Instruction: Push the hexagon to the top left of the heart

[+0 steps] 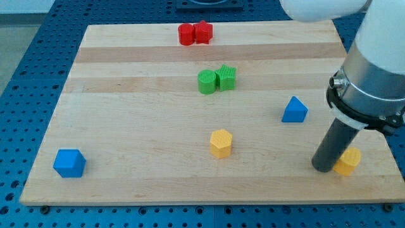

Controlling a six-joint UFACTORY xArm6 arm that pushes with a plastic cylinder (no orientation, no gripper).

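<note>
A yellow hexagon (pixel 221 143) lies on the wooden board (pixel 126 114), a little below its middle. A yellow block (pixel 349 162), seemingly the heart, lies near the board's bottom right corner, partly hidden by my rod. My tip (pixel 324 168) rests on the board against the left side of that yellow block, far to the right of the hexagon. The hexagon is to the heart's left and slightly higher in the view.
A blue triangular block (pixel 294 110) lies above and left of my tip. A green cylinder (pixel 207 82) and a green star (pixel 226 77) touch at the middle. A red cylinder (pixel 185 34) and a red star (pixel 202 31) touch at the top. A blue cube (pixel 69 163) lies at the bottom left.
</note>
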